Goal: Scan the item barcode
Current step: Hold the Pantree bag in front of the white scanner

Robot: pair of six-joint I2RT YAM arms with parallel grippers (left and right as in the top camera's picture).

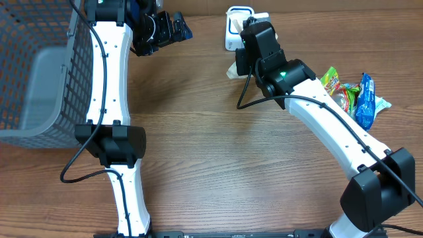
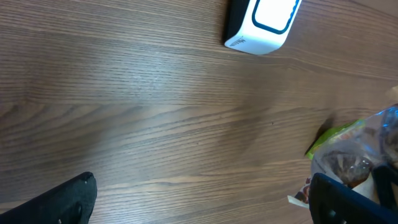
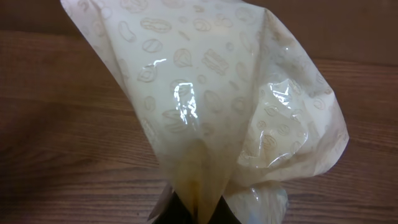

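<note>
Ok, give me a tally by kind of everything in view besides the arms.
Wire basket: 1
Barcode scanner: 1
Cream packet held in the right claw: 1
Loose snack packets: 2, green packet and blue packet
Total: 5

We see one brown wooden table (image 1: 211,165), grain running left to right, filling the overhead view edge to edge. Light is soft and even, with a pale sheen on the wood in the left wrist view. Right wrist view: darker strip (image 3: 37,15) along the top, wall or table edge, can't tell.
</note>
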